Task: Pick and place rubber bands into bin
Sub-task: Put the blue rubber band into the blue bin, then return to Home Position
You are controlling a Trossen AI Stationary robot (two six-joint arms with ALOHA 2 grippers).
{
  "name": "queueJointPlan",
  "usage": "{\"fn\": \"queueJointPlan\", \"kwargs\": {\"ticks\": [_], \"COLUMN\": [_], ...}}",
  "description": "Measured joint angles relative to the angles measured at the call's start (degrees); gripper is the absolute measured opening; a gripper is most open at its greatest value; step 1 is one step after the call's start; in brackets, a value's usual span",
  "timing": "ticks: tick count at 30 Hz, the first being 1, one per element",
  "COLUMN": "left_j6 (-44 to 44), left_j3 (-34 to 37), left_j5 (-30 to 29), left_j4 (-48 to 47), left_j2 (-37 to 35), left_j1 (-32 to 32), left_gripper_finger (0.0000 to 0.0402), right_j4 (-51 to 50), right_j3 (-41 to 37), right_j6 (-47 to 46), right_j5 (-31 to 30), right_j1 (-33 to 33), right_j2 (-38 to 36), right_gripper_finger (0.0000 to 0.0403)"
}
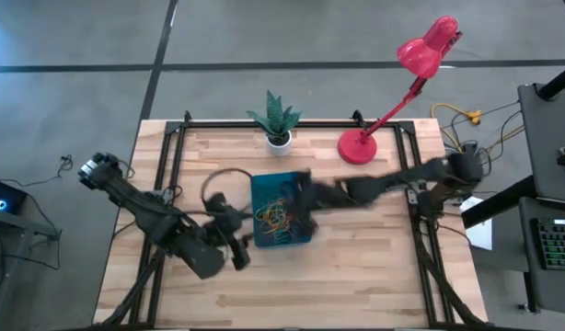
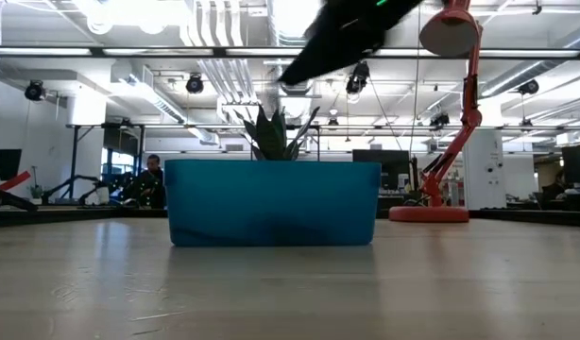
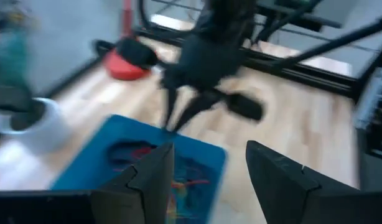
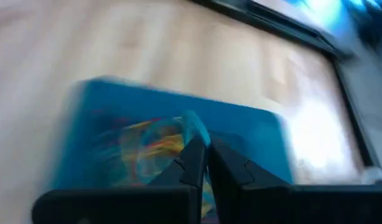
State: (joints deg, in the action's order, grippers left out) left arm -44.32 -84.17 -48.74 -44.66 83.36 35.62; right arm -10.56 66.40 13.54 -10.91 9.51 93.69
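Observation:
The teal-blue bin (image 1: 282, 221) sits mid-table with a tangle of red, yellow and dark rubber bands (image 1: 275, 219) inside; it also shows in the low view as the bin (image 2: 271, 203). My right gripper (image 1: 298, 190) reaches in from the table's right and hovers over the bin's far right part, fingers together (image 4: 208, 146). It shows blurred as the right gripper (image 3: 178, 115) in the left wrist view. My left gripper (image 1: 239, 248) is moving, part open (image 3: 209, 152), just left of the bin's near corner. My right gripper pinches a pale grey-green loop (image 4: 194, 124) at the free ends of its two fingers, coming from above and slanting down over the bin. The picture is blurred, so which part of the band it has cannot be told. The loop sits above the pile of bands (image 4: 150, 146).
A white pot with a green plant (image 1: 277, 124) stands behind the bin near the far edge. The red desk lamp's base (image 1: 358, 145) sits at the far right. A black cable loop (image 1: 223, 179) lies left of the bin. Bare wood stretches along the near side.

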Motion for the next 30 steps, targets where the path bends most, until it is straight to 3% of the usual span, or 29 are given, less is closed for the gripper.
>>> {"fn": "queueJointPlan", "kwargs": {"ticks": [4,11,17,20,26,30], "left_j6": [-4.37,-9.33,-8.89,-9.22,-7.79,2.24], "left_j3": [0.11,0.14,0.16,0.22,4.77,16.58], "left_j5": [-2.46,-2.23,-2.22,-1.61,1.85,3.70], "left_j4": [-6.19,-17.26,-24.80,-27.24,-20.96,0.79], "left_j2": [-3.93,-7.66,-8.88,-9.71,-13.93,-19.11], "left_j1": [-0.25,-0.37,-0.69,-0.79,-1.92,-4.54], "left_gripper_finger": [0.0184,0.0184,0.0184,0.0184,0.0184,0.0184], "right_j4": [-4.29,-20.66,-25.94,-30.01,-36.57,-35.07], "right_j3": [9.28,22.16,24.51,24.34,20.64,13.31], "right_j6": [-6.38,-6.90,-3.70,-7.24,-19.78,-26.53], "right_j5": [-0.05,0.20,0.49,0.84,11.05,10.79], "right_j1": [-6.88,-10.50,-8.69,-7.96,-7.71,-6.84], "right_j2": [7.82,17.01,16.27,12.79,3.54,-5.37], "right_gripper_finger": [0.0026,0.0113,0.0183,0.0198,0.0193,0.0184]}}
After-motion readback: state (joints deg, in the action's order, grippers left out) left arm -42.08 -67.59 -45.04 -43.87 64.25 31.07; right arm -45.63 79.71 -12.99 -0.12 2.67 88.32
